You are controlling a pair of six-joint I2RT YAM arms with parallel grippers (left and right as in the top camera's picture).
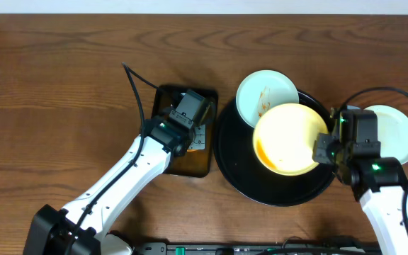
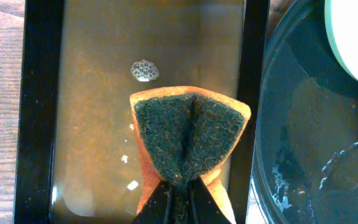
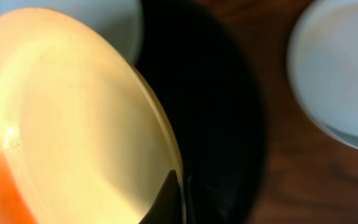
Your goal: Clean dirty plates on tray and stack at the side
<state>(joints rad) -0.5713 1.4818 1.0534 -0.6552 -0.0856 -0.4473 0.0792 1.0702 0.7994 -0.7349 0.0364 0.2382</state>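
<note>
A: The yellow plate (image 1: 287, 138), where is it held?
B: It is pinched at the rim by the closed right gripper (image 1: 323, 150) and tilted over the black tray (image 1: 275, 195).
A: And the left gripper (image 2: 178, 193)?
B: It is clamped shut on a sponge (image 2: 188, 137) above the brown tray (image 2: 39, 112).

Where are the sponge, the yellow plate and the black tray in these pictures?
sponge (image 2: 188, 140): left wrist view, on its dark scouring face.
yellow plate (image 1: 289, 134): overhead view, on the middle of its inner face.
black tray (image 1: 239, 170): overhead view, on its bare floor, left of the yellow plate.
</note>
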